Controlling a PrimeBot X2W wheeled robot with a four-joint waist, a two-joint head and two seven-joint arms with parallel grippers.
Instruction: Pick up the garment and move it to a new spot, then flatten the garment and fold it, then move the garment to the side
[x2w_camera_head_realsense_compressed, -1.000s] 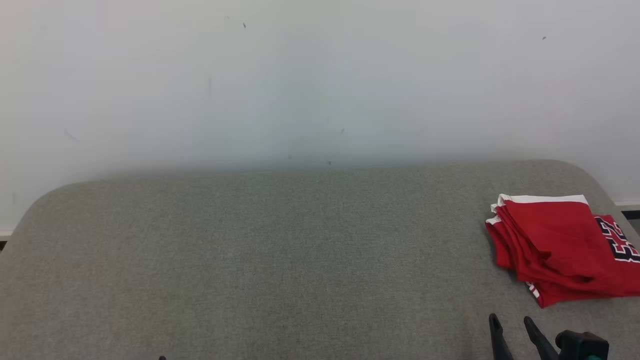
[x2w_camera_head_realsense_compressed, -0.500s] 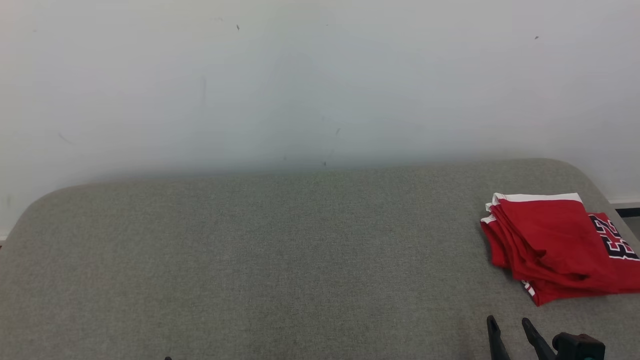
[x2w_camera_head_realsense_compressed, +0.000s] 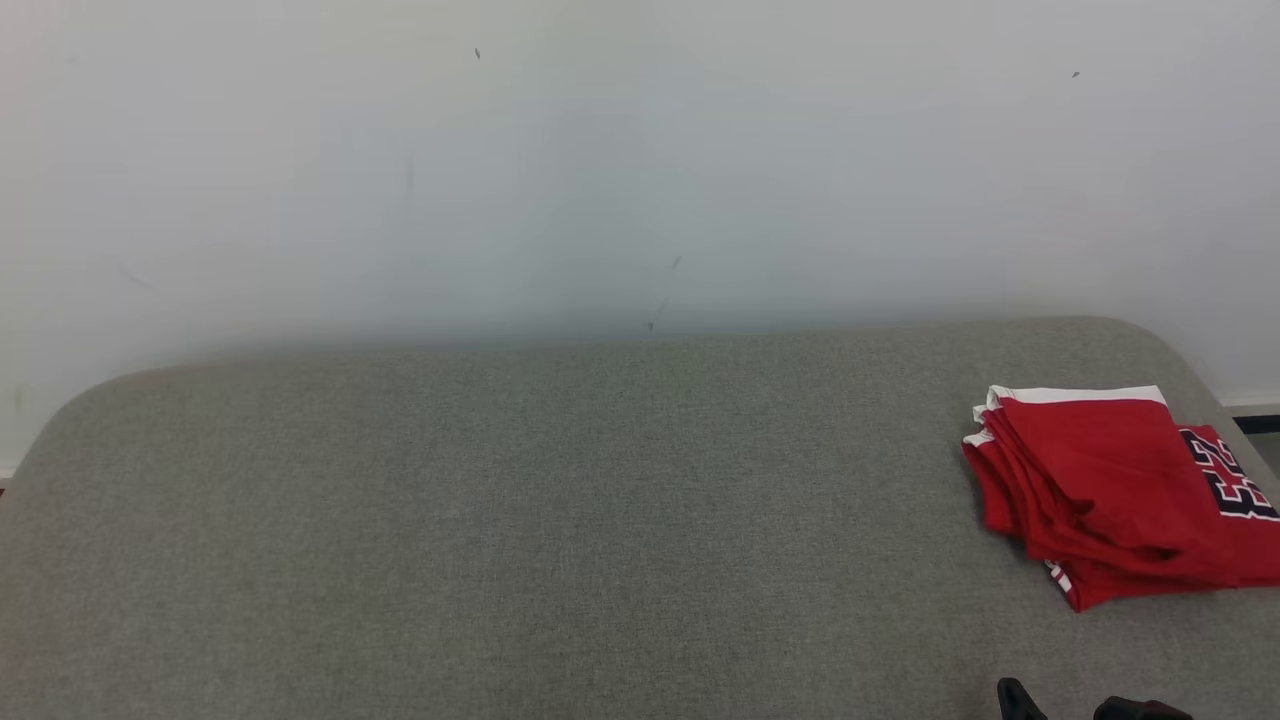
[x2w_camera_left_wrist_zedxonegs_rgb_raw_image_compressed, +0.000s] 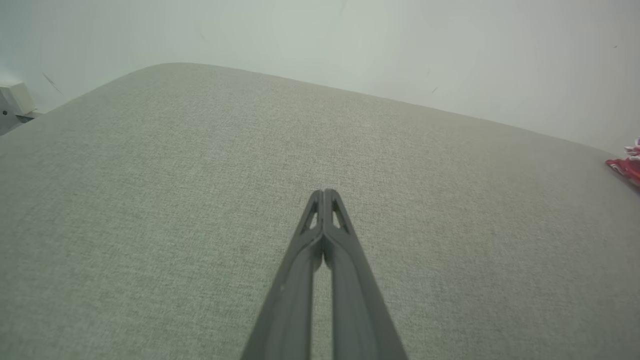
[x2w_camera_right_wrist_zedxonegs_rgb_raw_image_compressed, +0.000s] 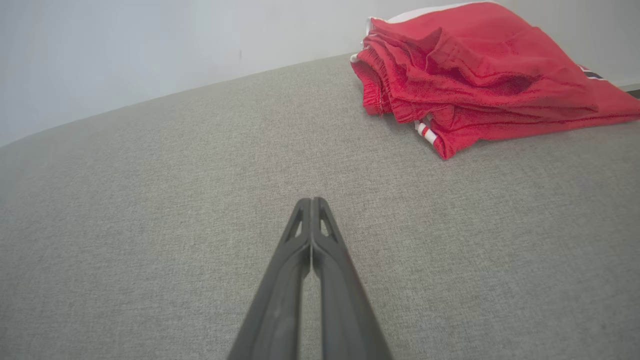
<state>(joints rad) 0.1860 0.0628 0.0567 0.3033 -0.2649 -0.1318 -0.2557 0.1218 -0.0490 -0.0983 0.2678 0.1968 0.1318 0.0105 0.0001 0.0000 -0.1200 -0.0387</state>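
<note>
The last step seems done: the folded red jersey garment (x2w_camera_head_realsense_compressed: 1100, 490) lies aside on the grey upholstered table (x2w_camera_head_realsense_compressed: 500, 520), and the left gripper (x2w_camera_left_wrist_zedxonegs_rgb_raw_image_compressed: 324, 192) and right gripper (x2w_camera_right_wrist_zedxonegs_rgb_raw_image_compressed: 311, 201), fingers pressed together and empty, need only retreat.

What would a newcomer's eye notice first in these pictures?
The folded bright red garment lies at the right end of the grey padded surface. The right pincer, short of the garment, and the left pincer, over bare grey fabric, are both shut and empty.
</note>
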